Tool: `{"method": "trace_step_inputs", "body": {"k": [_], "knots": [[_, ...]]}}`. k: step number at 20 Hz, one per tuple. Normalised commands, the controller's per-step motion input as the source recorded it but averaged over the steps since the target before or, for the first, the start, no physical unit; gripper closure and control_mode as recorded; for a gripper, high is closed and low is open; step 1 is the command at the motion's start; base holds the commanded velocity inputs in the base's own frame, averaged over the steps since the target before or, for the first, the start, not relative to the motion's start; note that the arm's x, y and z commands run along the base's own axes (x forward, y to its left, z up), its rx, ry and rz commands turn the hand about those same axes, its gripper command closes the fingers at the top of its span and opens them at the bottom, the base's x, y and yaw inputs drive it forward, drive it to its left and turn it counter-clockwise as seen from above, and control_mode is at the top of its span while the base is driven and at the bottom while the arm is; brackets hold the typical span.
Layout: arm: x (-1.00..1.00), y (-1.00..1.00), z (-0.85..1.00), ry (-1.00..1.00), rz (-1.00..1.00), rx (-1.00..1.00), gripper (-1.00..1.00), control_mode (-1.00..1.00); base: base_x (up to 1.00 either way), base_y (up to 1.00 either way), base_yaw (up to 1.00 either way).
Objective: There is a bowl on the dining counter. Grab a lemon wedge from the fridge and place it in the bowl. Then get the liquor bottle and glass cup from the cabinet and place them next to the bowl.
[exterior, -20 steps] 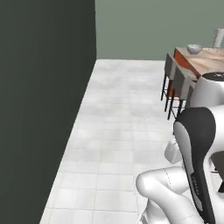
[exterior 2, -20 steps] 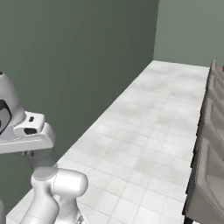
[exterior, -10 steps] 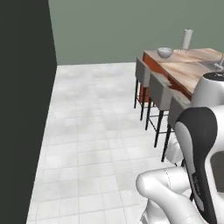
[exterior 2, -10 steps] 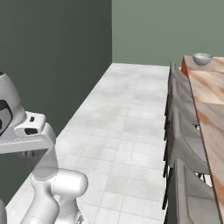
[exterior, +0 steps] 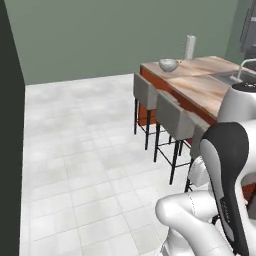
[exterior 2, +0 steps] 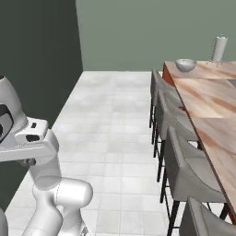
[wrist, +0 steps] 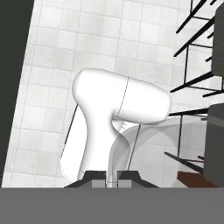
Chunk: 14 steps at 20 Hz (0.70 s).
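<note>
Grey-green walls, pale tiled floor (exterior: 90, 165); a dark wall panel (exterior 2: 32, 69) runs along one side. Long wooden tabletop (exterior 2: 207, 99) opposite it, reddish-brown end panel beneath.

Bowl (exterior: 168, 64) — small, grey, sits at the far end of the tabletop, close to its corner. Same bowl (exterior 2: 185, 64) seen from the right base view, set a little in from the edge. Just beyond the bowl, toward the back wall, a tall pale upright cylinder (exterior: 189, 47), near the bowl but not touching it.

Grey upholstered stools (exterior 2: 182, 168) on thin black legs line the near side of the tabletop, seats tucked against it.

Gripper (wrist: 107, 181): jaws slightly apart, a clear glass cup held between them, pointed down over the floor and well apart from the bowl. Stool legs show at the right edge of the hand view.
</note>
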Motion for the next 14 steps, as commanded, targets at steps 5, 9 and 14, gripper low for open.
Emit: {"method": "trace_step_inputs", "body": {"k": [5,9,14], "knots": [[0.0,0.0,0.0,0.0,0.0,0.0,1.0,1.0,0.9,0.65,-0.26],[0.0,0.0,0.0,0.0,0.0,0.0,1.0,1.0,0.94,0.76,-0.2],[0.0,0.0,0.0,0.0,0.0,0.0,1.0,1.0,0.99,0.75,-0.18]]}}
